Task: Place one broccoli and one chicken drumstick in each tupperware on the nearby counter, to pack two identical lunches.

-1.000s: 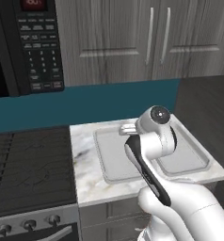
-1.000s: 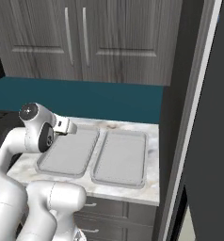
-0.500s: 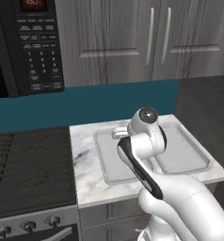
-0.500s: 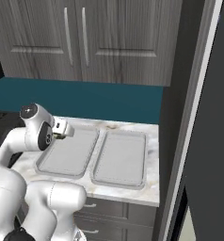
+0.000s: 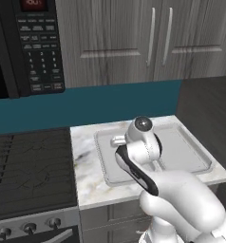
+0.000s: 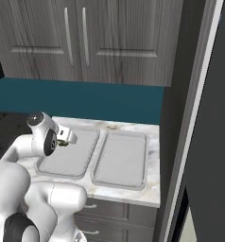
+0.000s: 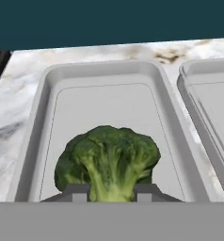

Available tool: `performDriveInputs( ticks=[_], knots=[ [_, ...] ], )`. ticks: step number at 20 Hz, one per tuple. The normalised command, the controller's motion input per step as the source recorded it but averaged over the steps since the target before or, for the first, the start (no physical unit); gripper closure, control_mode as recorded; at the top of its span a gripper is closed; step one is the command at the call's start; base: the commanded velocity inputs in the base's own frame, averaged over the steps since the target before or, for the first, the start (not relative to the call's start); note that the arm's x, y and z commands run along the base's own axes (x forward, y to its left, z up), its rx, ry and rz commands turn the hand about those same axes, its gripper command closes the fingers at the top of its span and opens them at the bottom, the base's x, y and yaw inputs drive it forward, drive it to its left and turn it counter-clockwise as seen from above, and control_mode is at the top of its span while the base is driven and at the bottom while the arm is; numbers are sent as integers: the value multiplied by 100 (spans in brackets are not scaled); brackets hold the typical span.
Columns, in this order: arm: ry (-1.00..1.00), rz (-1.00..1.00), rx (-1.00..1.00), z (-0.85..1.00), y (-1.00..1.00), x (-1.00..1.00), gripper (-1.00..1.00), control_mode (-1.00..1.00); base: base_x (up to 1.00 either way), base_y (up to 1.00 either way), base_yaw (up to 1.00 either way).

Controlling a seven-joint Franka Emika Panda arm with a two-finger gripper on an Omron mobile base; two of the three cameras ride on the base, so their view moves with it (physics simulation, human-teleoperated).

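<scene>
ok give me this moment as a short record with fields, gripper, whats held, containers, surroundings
gripper: gripper shut on the broccoli, stalk between the fingertips
position: over the left tupperware
left tupperware: no food lying in it
right tupperware: right tupperware with no food in it, beside the left one
support: both on the counter
surroundings: stovetop to the left, microwave above it, cabinets over a teal backsplash
</scene>
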Motion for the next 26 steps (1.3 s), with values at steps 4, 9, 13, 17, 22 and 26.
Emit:
performDriveInputs(
  ticks=[4, 9, 13, 17, 22, 26],
  knots=[
    [0, 0, 0, -30, 0, 31, 100, -100, 0, 0, 0],
    [0, 0, 0, -22, 0, 40, 100, -100, 0, 0, 0],
    [1, 0, 0, -23, 0, 45, 100, -100, 0, 0, 0],
    [3, 0, 0, -26, 1, 42, -100, -100, 0, 0, 0],
    [2, 0, 0, -3, 10, 29, -100, -100, 0, 0, 0],
    [0, 0, 0, 30, 0, 2, -100, -100, 0, 0, 0]
  ],
)
